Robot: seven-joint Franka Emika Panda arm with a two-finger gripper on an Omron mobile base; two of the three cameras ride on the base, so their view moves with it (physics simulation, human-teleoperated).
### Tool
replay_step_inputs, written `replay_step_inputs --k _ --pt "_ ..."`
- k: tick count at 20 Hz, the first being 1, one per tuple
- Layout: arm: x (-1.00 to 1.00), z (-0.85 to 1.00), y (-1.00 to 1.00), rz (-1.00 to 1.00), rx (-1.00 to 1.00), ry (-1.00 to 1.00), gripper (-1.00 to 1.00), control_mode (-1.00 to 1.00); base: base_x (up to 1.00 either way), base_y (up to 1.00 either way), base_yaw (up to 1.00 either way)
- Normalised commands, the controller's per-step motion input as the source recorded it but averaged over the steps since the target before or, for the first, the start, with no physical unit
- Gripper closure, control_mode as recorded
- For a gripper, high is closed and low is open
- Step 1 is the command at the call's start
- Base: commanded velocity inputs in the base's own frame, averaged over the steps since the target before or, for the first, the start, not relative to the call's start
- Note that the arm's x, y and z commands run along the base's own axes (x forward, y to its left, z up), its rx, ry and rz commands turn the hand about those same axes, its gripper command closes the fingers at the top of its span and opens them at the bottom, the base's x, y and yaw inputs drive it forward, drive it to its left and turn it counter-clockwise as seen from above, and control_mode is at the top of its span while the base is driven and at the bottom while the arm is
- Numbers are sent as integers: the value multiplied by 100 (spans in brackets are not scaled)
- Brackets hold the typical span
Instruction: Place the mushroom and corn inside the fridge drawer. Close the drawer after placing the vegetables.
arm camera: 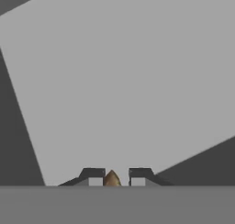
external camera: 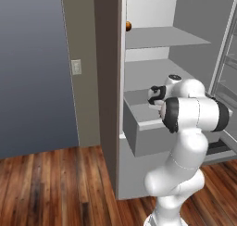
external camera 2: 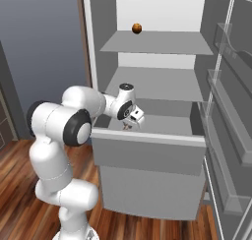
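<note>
- My jaws pinch a small brown thing, likely the mushroom, over the open drawer.
- Another brown item sits on the top shelf, at twelve o'clock.
- Left: release, fetch corn, close drawer.

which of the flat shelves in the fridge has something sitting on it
The top shelf: a small round brown thing sits near its back left. The shelf below it, just above the pulled-out fridge drawer, looks bare.
</note>
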Motion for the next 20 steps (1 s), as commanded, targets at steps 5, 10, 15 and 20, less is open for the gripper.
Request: replay_step_inputs --k 5,10,15,20 --pt "-97 -52 0 8 0 0 100 -100 0 0 0" --pt "-78 -6 0 5 0 0 100 -100 0 0 0" --pt "92 33 -2 1 0 15 100 -100 0 0 0" --pt "3 -50 0 5 0 5 100 -100 0 0 0"
